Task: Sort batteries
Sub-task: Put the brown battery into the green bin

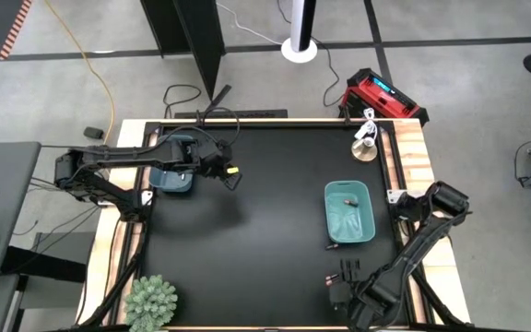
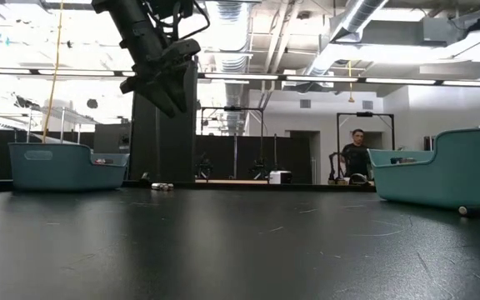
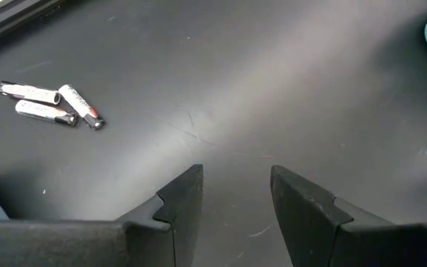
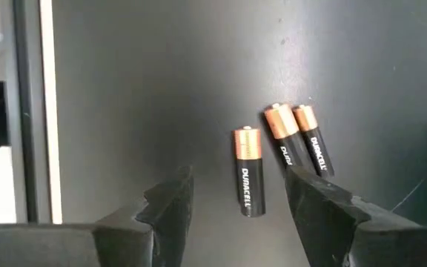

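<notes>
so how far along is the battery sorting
Partly done, it seems: the right teal bin holds something small. Nothing is in hand; the left end effector and right end effector are open. Left: three whitish batteries and four dark batteries on the table.

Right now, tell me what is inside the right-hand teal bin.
In the right teal bin one small dark item lies near the far end, likely a battery; the low view's wall hides the rest.

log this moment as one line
left gripper: open, empty, near white batteries | right gripper: open over black batteries
</notes>
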